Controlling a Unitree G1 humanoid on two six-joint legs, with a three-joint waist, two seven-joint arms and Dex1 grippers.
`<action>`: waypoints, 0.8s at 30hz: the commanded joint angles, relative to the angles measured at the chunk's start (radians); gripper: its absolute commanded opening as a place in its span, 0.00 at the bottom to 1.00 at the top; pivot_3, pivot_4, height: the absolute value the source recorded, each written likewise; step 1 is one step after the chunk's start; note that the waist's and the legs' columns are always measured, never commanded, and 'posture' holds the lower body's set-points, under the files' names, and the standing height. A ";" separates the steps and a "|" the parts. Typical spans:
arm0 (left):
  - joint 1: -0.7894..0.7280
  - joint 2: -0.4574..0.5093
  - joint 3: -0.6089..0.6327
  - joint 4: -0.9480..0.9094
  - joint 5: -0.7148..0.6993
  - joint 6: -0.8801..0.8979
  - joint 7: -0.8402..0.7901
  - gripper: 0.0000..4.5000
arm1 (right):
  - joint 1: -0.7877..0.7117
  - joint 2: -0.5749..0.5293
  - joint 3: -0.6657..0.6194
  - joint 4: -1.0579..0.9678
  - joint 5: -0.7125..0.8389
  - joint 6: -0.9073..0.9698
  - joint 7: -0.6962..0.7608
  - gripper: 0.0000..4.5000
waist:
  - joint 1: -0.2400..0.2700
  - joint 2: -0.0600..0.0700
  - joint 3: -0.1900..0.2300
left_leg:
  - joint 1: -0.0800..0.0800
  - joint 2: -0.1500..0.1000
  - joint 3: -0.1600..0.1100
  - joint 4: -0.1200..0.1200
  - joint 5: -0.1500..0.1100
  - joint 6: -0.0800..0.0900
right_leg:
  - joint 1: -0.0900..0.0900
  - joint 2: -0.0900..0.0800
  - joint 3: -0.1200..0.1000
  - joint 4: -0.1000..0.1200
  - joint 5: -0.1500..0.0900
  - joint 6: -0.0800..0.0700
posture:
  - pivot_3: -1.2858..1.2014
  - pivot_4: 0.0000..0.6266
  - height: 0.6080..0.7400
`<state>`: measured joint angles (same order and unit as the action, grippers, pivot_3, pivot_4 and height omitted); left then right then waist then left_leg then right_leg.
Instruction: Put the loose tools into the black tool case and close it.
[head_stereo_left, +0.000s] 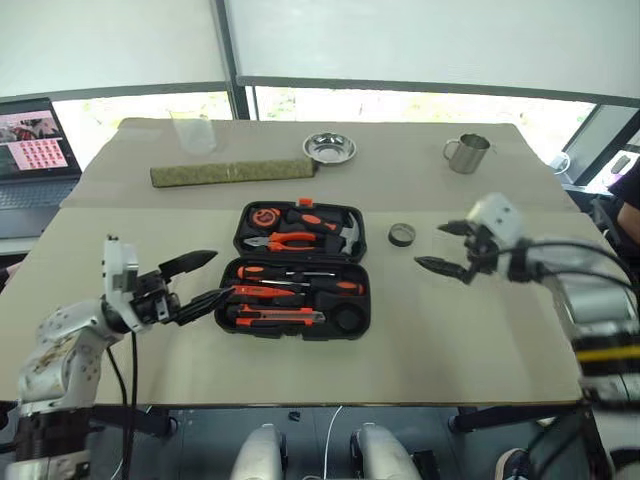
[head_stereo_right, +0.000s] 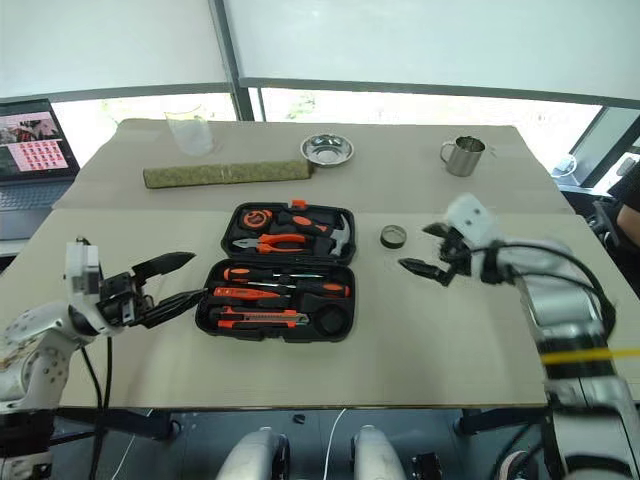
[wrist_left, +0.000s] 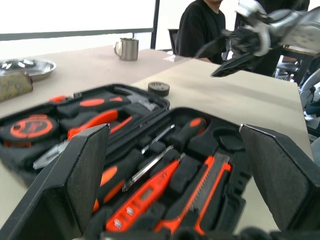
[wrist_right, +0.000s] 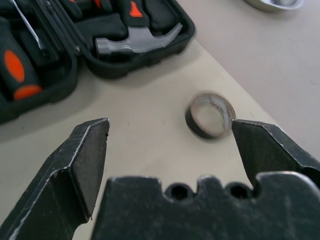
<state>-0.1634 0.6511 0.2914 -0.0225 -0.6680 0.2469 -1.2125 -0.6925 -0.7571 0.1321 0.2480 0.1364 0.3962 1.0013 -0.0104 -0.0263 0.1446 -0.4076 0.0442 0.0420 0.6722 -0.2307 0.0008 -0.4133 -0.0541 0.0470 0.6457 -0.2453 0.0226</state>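
Note:
The black tool case (head_stereo_left: 363, 322) lies open at the table's middle. Its near half holds two screwdrivers (head_stereo_left: 300, 272), an orange tester pen (wrist_left: 142, 197) and a utility knife (wrist_left: 202, 190). Pliers, a hammer and a tape measure sit in the far half. A small dark tape roll (head_stereo_left: 402, 234) lies loose on the table just right of the case. My left gripper (head_stereo_left: 223, 273) hovers open at the case's left edge, holding nothing. To the right of the tape roll my right gripper (head_stereo_left: 430, 246) is open and empty, with the roll (wrist_right: 209, 116) just ahead of its fingers.
A long olive-green roll (head_stereo_left: 232, 173), a steel bowl (head_stereo_left: 329, 148), a metal mug (head_stereo_left: 466, 153) and a clear cup (head_stereo_left: 195, 130) stand on the far part of the table. A laptop (head_stereo_left: 35, 150) sits off to the left. A person in black (wrist_left: 202, 25) sits beyond the table's right end.

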 joint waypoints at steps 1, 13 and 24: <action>-0.048 -0.033 -0.011 -0.070 -0.027 0.029 0.074 0.99 | -0.200 0.061 0.125 0.270 -0.132 -0.052 0.048 1.00 | -0.002 0.000 0.000 | -0.003 0.000 0.000 0.000 0.000 0.000 | -0.003 0.000 0.000 0.000 0.000 0.000 | 0.52 0.24 1.00; -0.025 -0.090 -0.028 -0.127 -0.016 0.032 0.146 1.00 | -0.513 0.238 0.222 0.908 -0.341 -0.326 0.018 0.68 | -0.010 0.000 0.001 | -0.009 -0.002 0.001 -0.003 0.000 0.000 | -0.010 -0.003 0.001 0.000 0.002 0.002 | 0.52 0.24 1.00; 0.030 -0.052 -0.035 -0.133 0.015 0.006 0.114 1.00 | -0.567 0.265 0.178 0.958 -0.346 -0.467 0.064 0.01 | -0.019 0.000 0.001 | -0.008 -0.002 0.001 -0.004 0.000 0.000 | -0.010 -0.003 0.001 0.001 0.002 0.001 | 0.52 0.24 1.00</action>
<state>-0.1410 0.5872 0.2543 -0.1297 -0.6645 0.2809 -1.0819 -1.2197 -0.4780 0.3397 1.2344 -0.2239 -0.0311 1.0256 -0.0289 -0.0261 0.1456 -0.4159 0.0421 0.0427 0.6685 -0.2307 0.0008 -0.4237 -0.0567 0.0475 0.6462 -0.2432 0.0241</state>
